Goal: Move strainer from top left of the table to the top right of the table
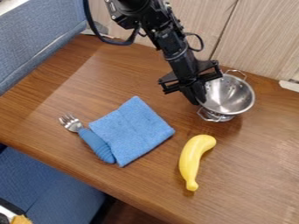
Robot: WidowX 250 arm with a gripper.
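Black claw at rim of metal strainer

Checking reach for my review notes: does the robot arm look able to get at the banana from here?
Probably yes: the banana lies on bare wood in front of the gripper, and nothing covers it. The strainer, right beside the gripper, might get bumped on the way.
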